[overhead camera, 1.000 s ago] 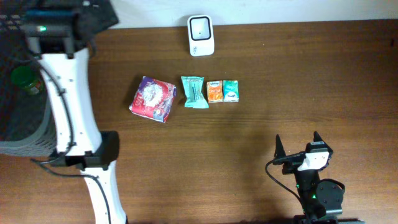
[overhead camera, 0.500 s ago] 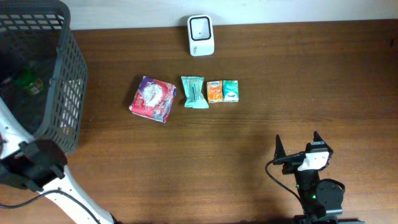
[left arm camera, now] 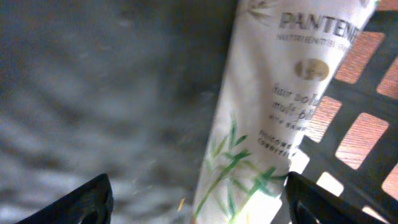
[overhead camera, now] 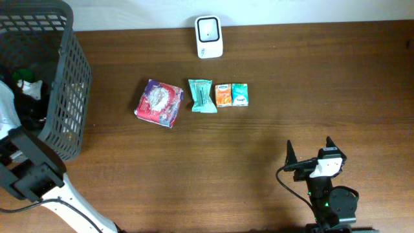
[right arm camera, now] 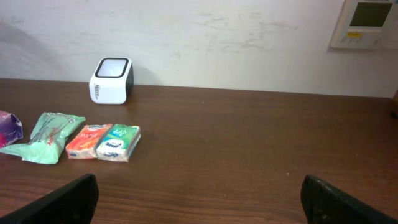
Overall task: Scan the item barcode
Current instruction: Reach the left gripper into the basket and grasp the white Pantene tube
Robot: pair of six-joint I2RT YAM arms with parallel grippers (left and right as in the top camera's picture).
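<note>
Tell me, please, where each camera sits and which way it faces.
Overhead: above the table, looking straight down on scanner, packets and basket; left arm and right hand show.
Left wrist: inside the basket, facing a Pantene tube; left fingertips flank the bottom edge.
Right wrist: low over the table, facing the wall; right fingertips sit in the bottom corners.
Shared: overhead and right wrist both show the scanner and packets.

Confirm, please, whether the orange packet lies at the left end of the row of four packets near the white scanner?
No: the purple packet holds the left end; the orange packet lies third, between the green packet and the teal packet. The overhead view shows it.
</note>
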